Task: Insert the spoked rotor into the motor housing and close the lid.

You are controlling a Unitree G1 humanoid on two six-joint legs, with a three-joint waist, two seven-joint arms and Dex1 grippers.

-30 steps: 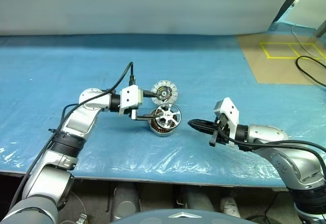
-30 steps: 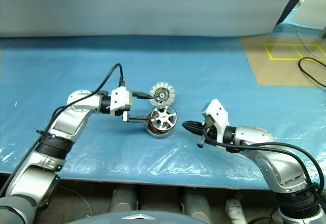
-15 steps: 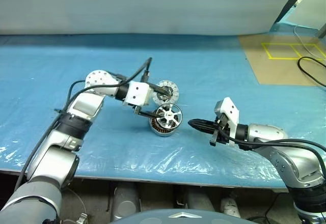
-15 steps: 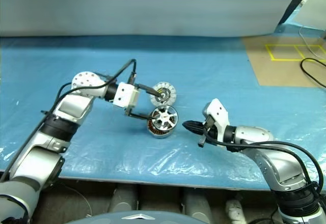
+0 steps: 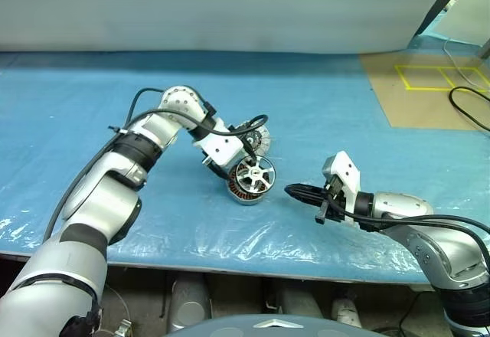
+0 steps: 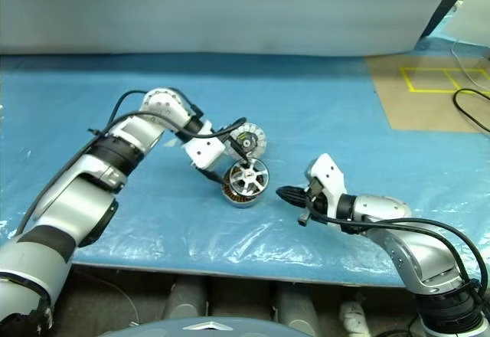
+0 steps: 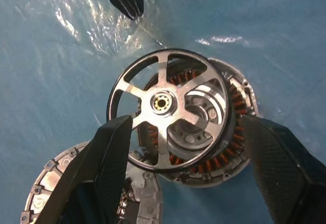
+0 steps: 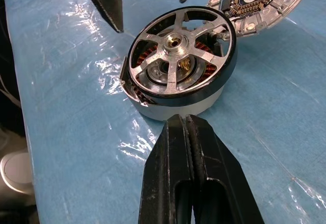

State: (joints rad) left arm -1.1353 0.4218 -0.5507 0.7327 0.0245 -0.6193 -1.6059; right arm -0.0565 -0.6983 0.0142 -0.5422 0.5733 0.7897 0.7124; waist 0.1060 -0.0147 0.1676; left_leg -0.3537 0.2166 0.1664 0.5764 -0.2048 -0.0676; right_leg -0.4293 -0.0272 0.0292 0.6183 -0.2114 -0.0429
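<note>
The right gripper (image 5: 290, 191), fingers pressed shut, hovers just short of the motor housing (image 5: 243, 191); the spoked rotor (image 5: 254, 175) sits tilted on its copper windings, not seated; the left gripper (image 5: 246, 158), jaws spread, has swung over the rotor; the lid (image 5: 257, 135) lies touching behind, on blue plastic sheeting (image 5: 321, 107).

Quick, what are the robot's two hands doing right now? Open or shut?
Left gripper: open, fingers on either side of the spoked rotor, not clamping it.
Right gripper: shut, holding nothing.
</note>
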